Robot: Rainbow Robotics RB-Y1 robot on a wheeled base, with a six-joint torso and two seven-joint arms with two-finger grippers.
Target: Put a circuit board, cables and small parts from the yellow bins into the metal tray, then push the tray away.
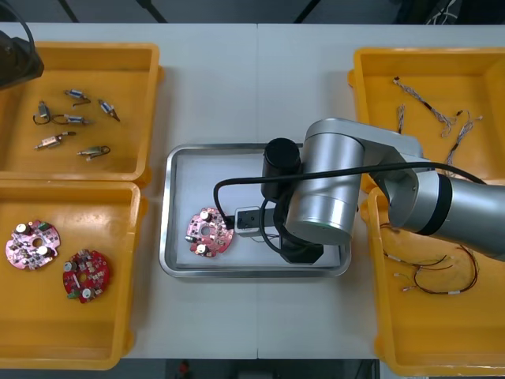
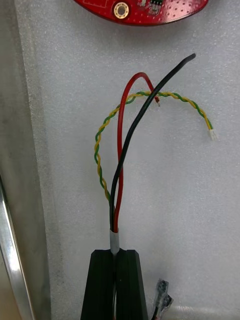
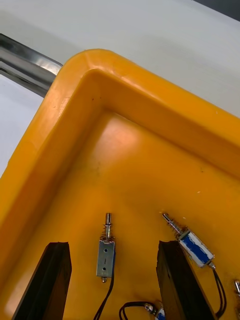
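My right gripper (image 2: 115, 255) is shut on a cable bundle (image 2: 120, 165) of red, black and twisted yellow-green wires, held by its silver sleeve. The wires spread over the white floor of the metal tray (image 1: 175, 207), short of a round red circuit board (image 1: 209, 232) lying in the tray's left half, board (image 2: 140, 12). The right arm (image 1: 331, 189) covers the tray's middle and right. My left gripper (image 3: 114, 246) stands open low in the far left yellow bin (image 1: 118, 59), with a small metal part (image 3: 105, 255) between its fingers, not touching them.
Several small metal parts (image 1: 71, 120) lie in the far left bin. Two red circuit boards (image 1: 31, 244) lie in the near left bin. The far right bin holds blue and white cables (image 1: 442, 118), and the near right bin holds red and black cables (image 1: 442, 276).
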